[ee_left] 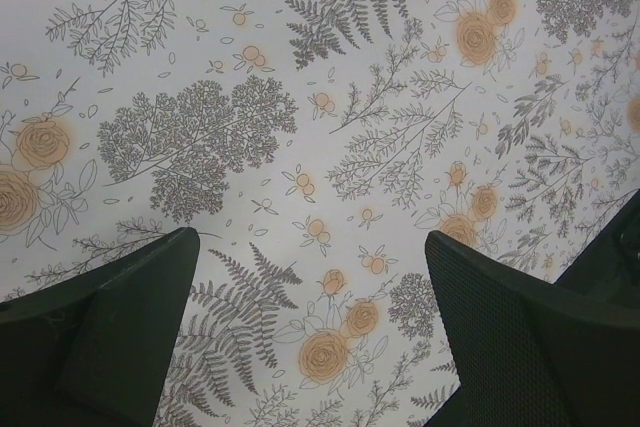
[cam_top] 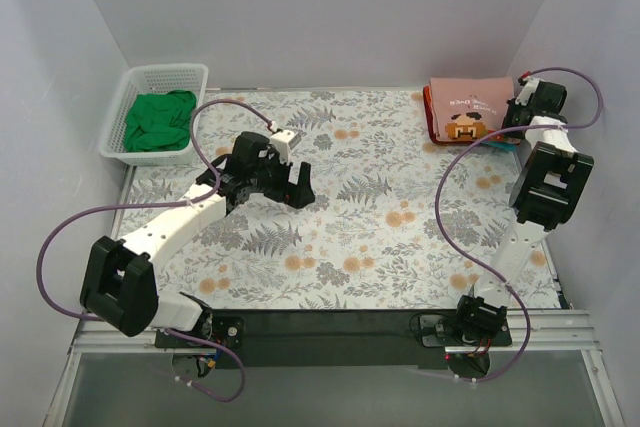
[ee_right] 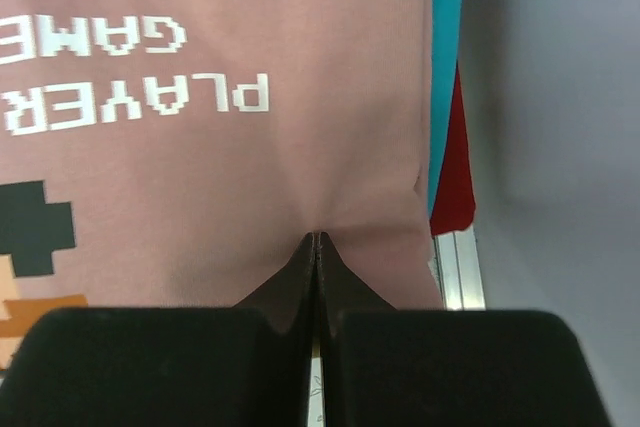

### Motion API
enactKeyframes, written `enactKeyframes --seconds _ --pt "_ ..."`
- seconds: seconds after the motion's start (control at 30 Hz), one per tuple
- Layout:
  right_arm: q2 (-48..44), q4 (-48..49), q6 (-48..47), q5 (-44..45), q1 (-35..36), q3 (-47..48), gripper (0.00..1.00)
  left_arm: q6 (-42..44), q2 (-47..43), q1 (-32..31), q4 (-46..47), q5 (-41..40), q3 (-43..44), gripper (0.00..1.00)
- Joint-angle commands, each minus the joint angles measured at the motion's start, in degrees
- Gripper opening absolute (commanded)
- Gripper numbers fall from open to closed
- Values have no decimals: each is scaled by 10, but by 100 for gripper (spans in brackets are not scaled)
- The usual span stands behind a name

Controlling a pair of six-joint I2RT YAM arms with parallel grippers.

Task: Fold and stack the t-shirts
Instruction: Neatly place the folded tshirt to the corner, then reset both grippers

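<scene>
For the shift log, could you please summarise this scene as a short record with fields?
stack: pink t-shirt on top, edges of teal t-shirt and red t-shirt showing beneath, far right corner
unfolded: green t-shirt, crumpled in white basket, far left
left hand: open, empty, over floral table cloth
right hand: shut on the pink t-shirt's edge

Left claw gapes wide (pointing downward); right claw pinched tight.
</scene>
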Motion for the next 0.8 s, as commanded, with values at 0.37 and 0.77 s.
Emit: enactKeyframes --seconds 0.37,0.77 --pt "-186 32 -83 8 -9 -57 62 -16 -11 41 -122 5 100 97" --pt "-460 -246 -224 -165 -1 -204 98 46 14 202 -236 144 113 97"
